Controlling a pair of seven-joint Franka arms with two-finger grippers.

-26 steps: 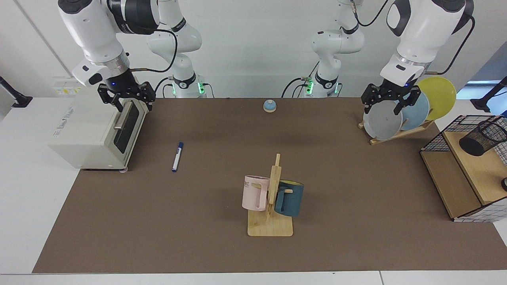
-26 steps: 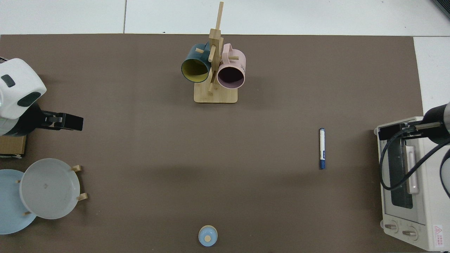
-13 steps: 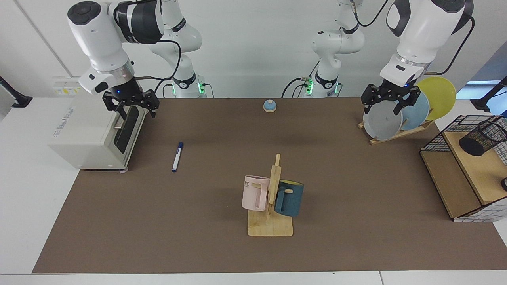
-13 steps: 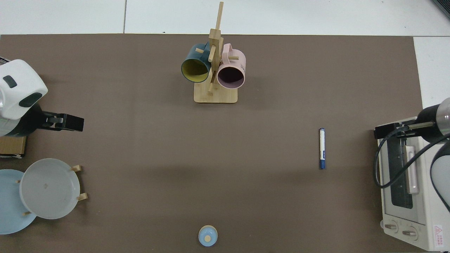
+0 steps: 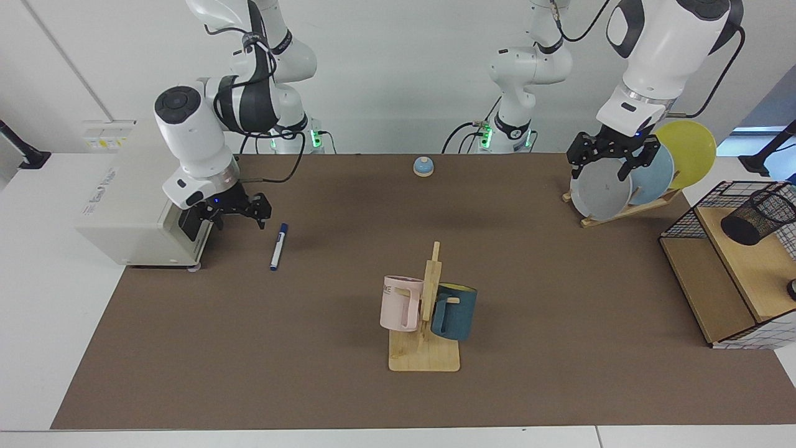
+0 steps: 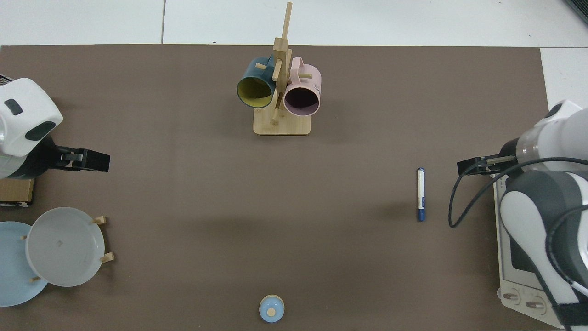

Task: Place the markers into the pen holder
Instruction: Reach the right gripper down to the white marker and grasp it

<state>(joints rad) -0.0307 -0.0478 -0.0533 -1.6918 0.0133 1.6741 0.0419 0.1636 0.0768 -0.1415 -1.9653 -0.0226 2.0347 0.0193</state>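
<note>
In the facing view the pen holder point(image 5: 757, 216) sits tilted on a shelf of the wire basket point(image 5: 683, 221), whose far side the picture's edge cuts off. From above, the toaster oven point(image 6: 523, 294) lies mostly under the right arm, and the blue plate point(image 6: 11, 271) runs off the frame. The marker point(image 5: 277, 246) bears print too small to read, perhaps a label.
</note>
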